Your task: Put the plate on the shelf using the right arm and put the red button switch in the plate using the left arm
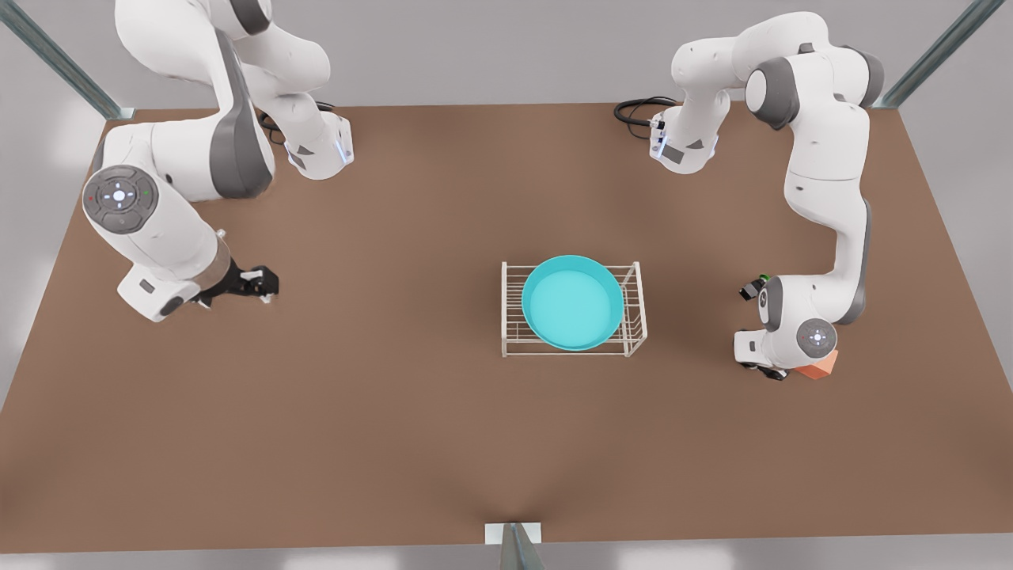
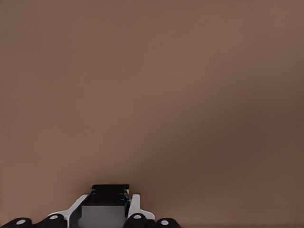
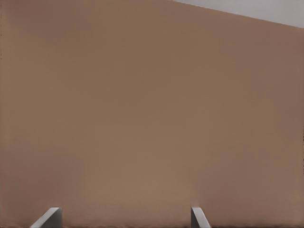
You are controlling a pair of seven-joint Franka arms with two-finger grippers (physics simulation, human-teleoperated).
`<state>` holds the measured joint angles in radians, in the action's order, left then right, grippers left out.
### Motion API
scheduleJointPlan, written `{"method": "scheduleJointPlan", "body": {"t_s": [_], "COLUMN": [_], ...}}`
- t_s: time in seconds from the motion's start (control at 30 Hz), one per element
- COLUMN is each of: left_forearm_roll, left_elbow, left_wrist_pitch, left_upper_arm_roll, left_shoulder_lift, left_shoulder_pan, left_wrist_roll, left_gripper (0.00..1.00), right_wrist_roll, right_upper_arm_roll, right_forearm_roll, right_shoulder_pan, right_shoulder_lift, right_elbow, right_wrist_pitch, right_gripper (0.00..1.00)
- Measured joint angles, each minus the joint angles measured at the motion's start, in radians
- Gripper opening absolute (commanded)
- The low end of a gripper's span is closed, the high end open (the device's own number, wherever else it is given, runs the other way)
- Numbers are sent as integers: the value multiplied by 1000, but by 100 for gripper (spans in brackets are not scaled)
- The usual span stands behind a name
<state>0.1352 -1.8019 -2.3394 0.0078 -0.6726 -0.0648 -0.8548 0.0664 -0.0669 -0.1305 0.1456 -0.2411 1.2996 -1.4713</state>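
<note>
Front view: the plate (image 1: 572,302) sits on the shelf (image 1: 511,310), on its top tier. Right gripper (image 1: 259,283) hangs over the bare table (image 1: 396,435) at the front view's left. Left gripper (image 1: 764,369) is low beside an orange cube (image 1: 820,369); a green-capped switch (image 1: 756,286) is in its fingers. The left gripper is closed on the switch.
Left wrist view: a black block (image 2: 110,192) just above the table.
Right wrist view: fingertips (image 3: 48,218) wide apart, holding nothing.
</note>
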Motion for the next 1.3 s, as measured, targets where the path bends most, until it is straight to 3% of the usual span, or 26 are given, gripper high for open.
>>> {"method": "scheduleJointPlan", "body": {"t_s": [0.03, 0.1, 0.53, 0.67, 0.87, 1.03, 1.17, 1.3], "left_forearm_roll": [0, 3, 6, 6, 5, -4, -26, -59], "left_elbow": [0, 0, -1, -1, 35, 111, 205, 382], "left_wrist_pitch": [0, -1, 40, 106, 274, 406, 491, 545], "left_upper_arm_roll": [0, 0, 0, 0, 0, -7, -17, -25], "left_shoulder_lift": [0, 1, 38, 116, 319, 377, 362, 210], "left_shoulder_pan": [0, 0, 13, 64, 178, 312, 471, 598], "left_wrist_roll": [0, 1, 53, 104, 245, 398, 561, 739], "left_gripper": [54, 43, 42, 42, 42, 42, 42, 42], "right_wrist_roll": [-10, -30, -113, -129, -153, -168, -177, -185], "right_upper_arm_roll": [4, 12, 23, 31, 44, 49, 56, 59], "right_forearm_roll": [5, 11, 19, 19, 19, 19, 19, 18], "right_shoulder_pan": [2, 0, -3, -3, -4, -2, -3, -13], "right_shoulder_lift": [22, 57, 73, 74, 74, 74, 80, 90], "right_elbow": [1, 8, 25, 26, 26, 26, 36, 57], "right_wrist_pitch": [17, 47, 115, 120, 124, 128, 130, 131], "right_gripper": [100, 100, 100, 100, 100, 100, 100, 100]}}
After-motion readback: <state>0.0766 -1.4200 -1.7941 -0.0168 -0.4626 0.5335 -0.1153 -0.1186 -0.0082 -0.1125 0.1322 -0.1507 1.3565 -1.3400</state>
